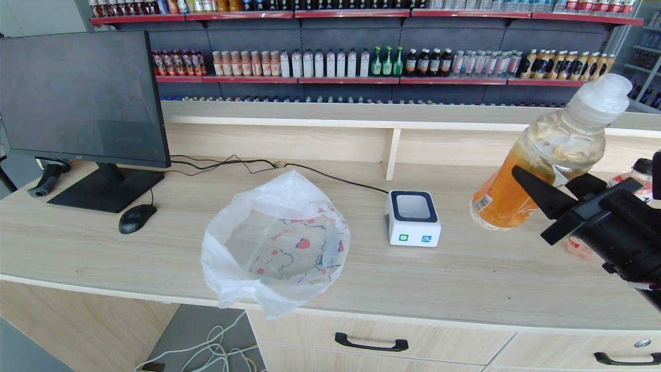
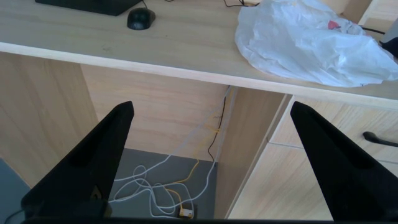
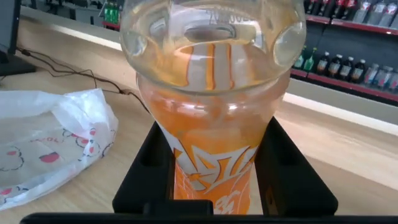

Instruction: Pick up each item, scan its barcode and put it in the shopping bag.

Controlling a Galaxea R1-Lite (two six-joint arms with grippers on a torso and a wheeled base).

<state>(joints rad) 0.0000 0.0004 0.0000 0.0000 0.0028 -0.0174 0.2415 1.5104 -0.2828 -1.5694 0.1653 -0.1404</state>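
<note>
An orange drink bottle (image 1: 557, 150) with a white cap hangs tilted above the counter, to the right of the white barcode scanner (image 1: 413, 217). My right gripper (image 1: 537, 206) is shut on its lower body; the right wrist view shows the bottle (image 3: 211, 74) between the black fingers (image 3: 149, 174). The white plastic shopping bag (image 1: 276, 237) stands open at the counter's front edge, left of the scanner. My left gripper (image 2: 211, 109) is open and holds nothing, below the counter edge and facing the cabinet front, with the bag (image 2: 311, 40) above it.
A second bottle (image 1: 638, 178) with a dark cap stands behind my right gripper. At the left are a monitor (image 1: 82, 98), a mouse (image 1: 137, 218) and a handheld scanner (image 1: 49, 178). Cables (image 1: 248, 165) run along the counter's back. Drawers (image 1: 372, 343) sit below.
</note>
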